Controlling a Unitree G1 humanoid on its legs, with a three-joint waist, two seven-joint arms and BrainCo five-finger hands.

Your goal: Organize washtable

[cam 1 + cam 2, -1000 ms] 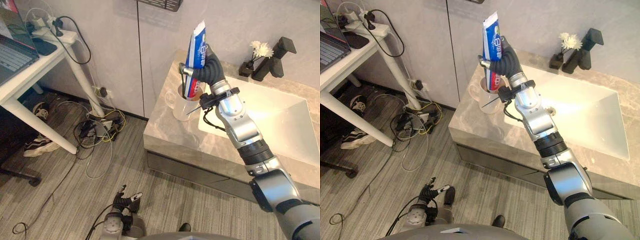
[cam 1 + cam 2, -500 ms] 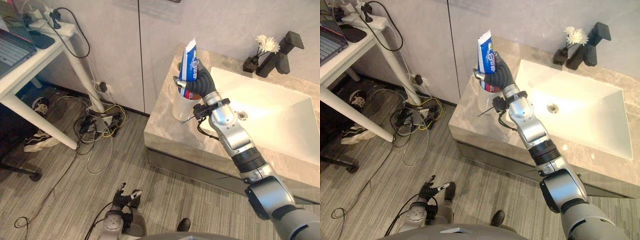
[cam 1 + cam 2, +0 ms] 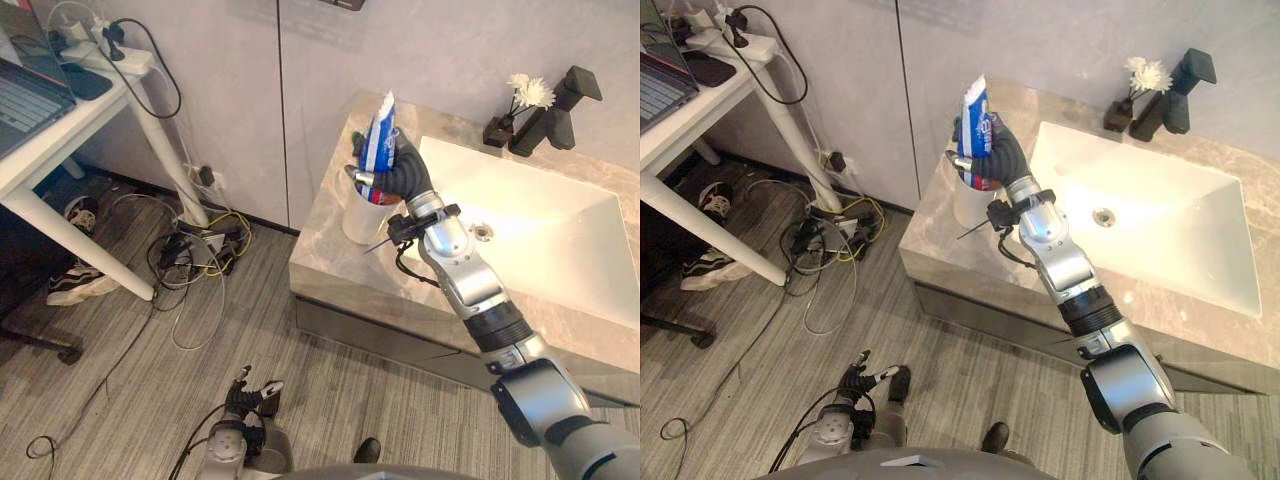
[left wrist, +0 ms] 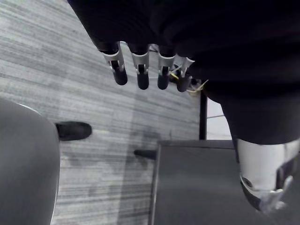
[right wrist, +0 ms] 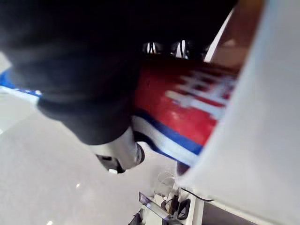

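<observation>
A blue, white and red toothpaste tube (image 3: pixel 379 140) stands upright with its lower end inside a white cup (image 3: pixel 360 218) on the left part of the marble washtable (image 3: pixel 330 270). My right hand (image 3: pixel 403 172) is opening around the tube just above the cup's rim. In the right wrist view the tube (image 5: pixel 187 108) shows red and blue against the cup's white wall (image 5: pixel 248 140). My left hand (image 3: pixel 250 400) hangs low over the floor, and its fingers (image 4: pixel 140 75) are straight.
A white basin (image 3: pixel 540 230) lies right of the cup. A black tap (image 3: pixel 560 110) and a small black vase with white flowers (image 3: pixel 510 110) stand at the back. A white desk (image 3: pixel 60 130) with a laptop stands at the left, with tangled cables (image 3: pixel 195 255) below it.
My right hand has lowered the toothpaste tube, so its lower end sits deeper in the cup. The camera has shifted slightly.
</observation>
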